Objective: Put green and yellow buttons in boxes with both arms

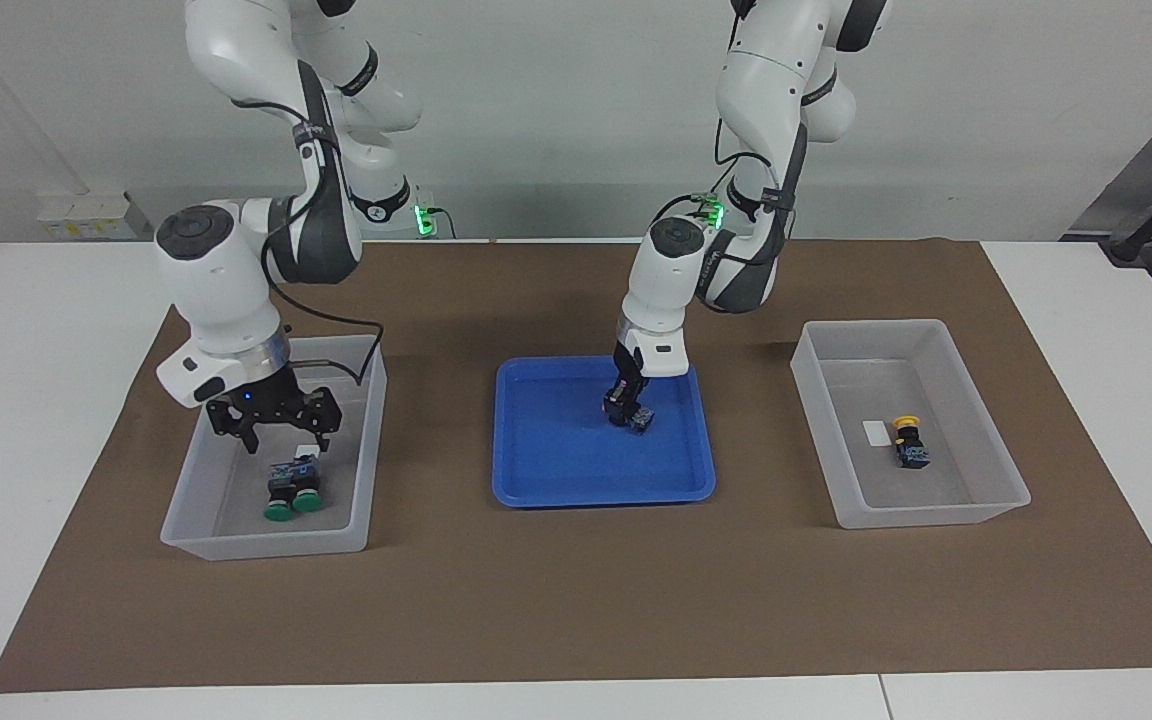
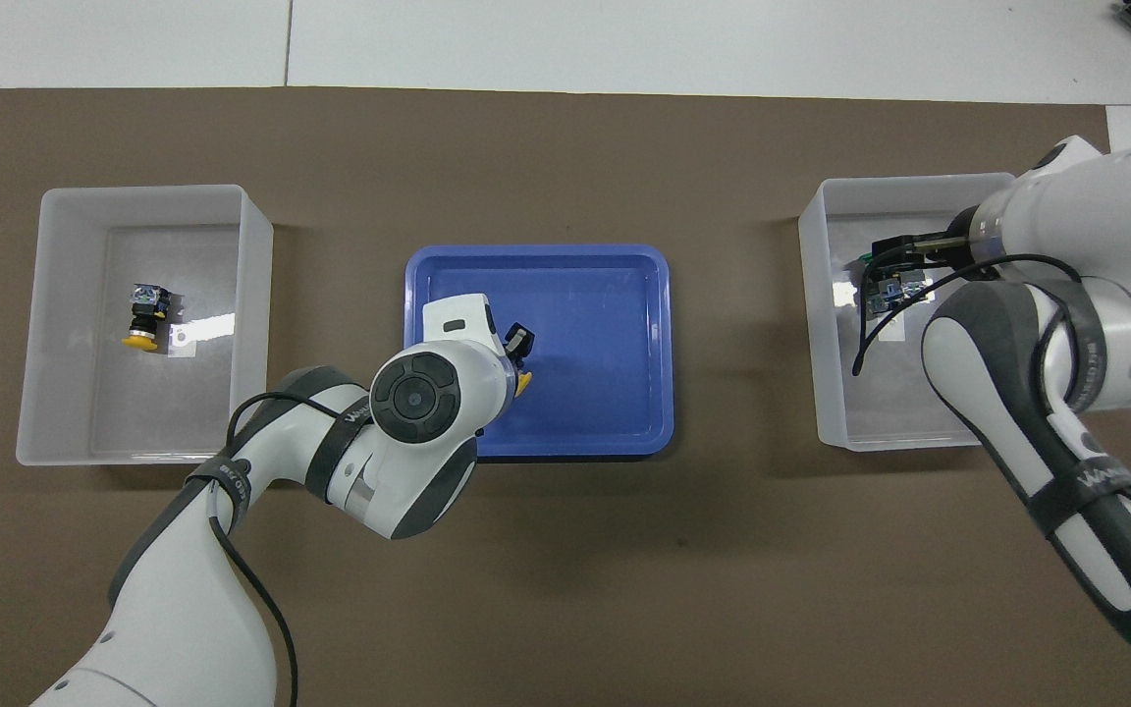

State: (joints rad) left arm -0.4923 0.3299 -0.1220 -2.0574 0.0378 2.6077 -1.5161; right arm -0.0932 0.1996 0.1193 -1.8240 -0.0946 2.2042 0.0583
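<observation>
Our left gripper is down in the blue tray, closed around the last yellow button; an off-centre hold could let it slip mid-carry. Our right gripper hangs spread and empty over two green buttons in their box.

The left gripper reached down into the blue tray, closed on a button. The right gripper hung open over two green buttons in a clear box. Another clear box held a yellow button.
</observation>
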